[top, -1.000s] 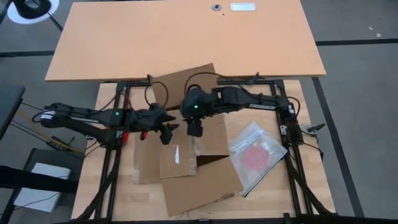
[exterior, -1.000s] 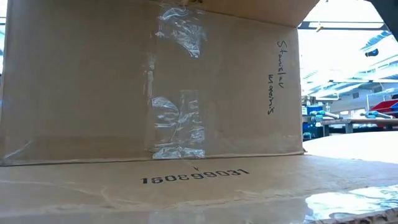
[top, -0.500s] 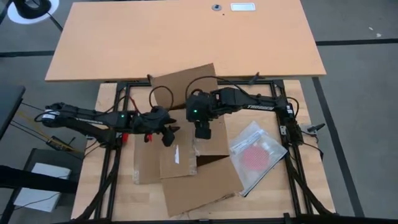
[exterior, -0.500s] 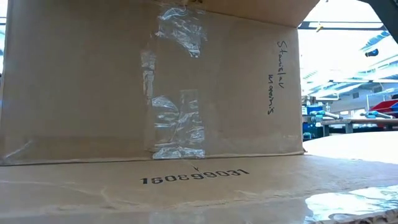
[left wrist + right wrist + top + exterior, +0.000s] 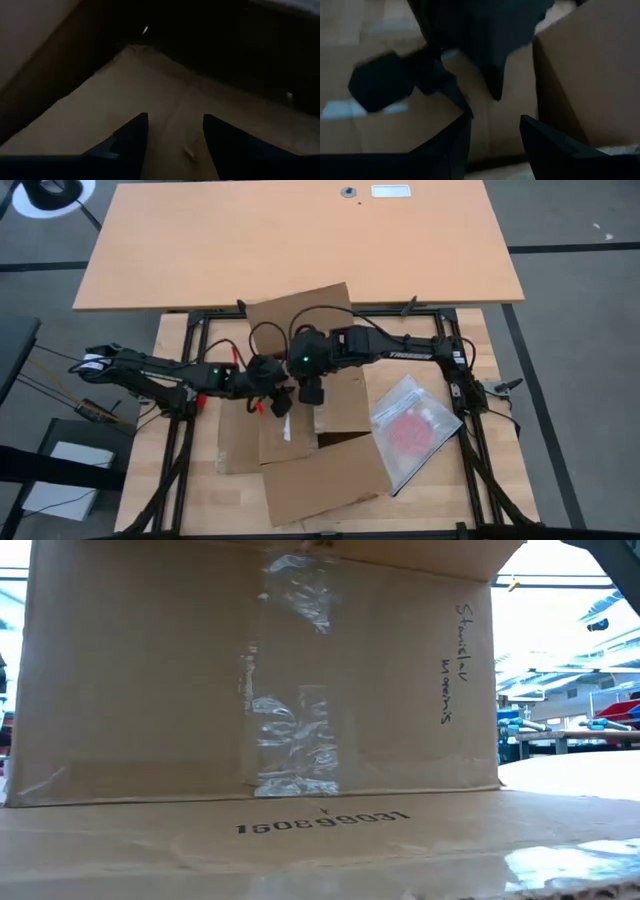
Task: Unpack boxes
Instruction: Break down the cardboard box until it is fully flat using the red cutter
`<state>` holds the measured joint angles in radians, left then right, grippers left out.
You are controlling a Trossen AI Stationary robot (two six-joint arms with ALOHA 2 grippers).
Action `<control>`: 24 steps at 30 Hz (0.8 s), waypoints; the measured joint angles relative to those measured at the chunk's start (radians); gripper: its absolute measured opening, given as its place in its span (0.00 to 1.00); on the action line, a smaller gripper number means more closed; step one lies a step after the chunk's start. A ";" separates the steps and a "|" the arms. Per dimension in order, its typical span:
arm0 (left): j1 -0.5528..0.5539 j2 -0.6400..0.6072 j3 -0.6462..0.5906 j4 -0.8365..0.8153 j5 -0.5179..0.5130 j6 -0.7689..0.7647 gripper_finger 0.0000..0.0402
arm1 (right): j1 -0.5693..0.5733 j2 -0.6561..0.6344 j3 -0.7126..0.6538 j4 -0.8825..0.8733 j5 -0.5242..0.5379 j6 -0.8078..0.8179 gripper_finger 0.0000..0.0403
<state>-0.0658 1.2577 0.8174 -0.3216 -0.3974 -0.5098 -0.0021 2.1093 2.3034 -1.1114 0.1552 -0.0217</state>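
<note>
Brown carton [image 5: 300,430] lay flaps splayed, tape-patched; left claw [image 5: 281,402] and right claw [image 5: 309,392] gaped empty inside.

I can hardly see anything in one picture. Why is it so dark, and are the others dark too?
Left wrist view: the camera looks inside the cardboard carton, where walls shade it. Right wrist view: dim and blurry. Low view: bright, with glare on the clear tape. High view: evenly lit.
</note>
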 joint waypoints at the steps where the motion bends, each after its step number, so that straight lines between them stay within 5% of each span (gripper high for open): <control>1: 0.000 0.007 0.001 0.001 -0.002 -0.012 0.51 | 0.000 0.010 0.002 0.005 0.000 -0.005 0.43; 17: 0.000 0.018 0.001 0.007 0.009 -0.013 0.51 | 0.013 0.009 0.002 -0.393 -0.006 -0.086 0.41; 24: 0.000 0.017 0.001 -0.001 0.005 -0.012 0.51 | 0.025 -0.113 0.001 -0.464 0.167 -0.099 0.41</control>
<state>-0.0658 1.2743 0.8185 -0.3221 -0.3927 -0.5221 0.0233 1.9967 2.3047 -1.5754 0.3217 -0.1205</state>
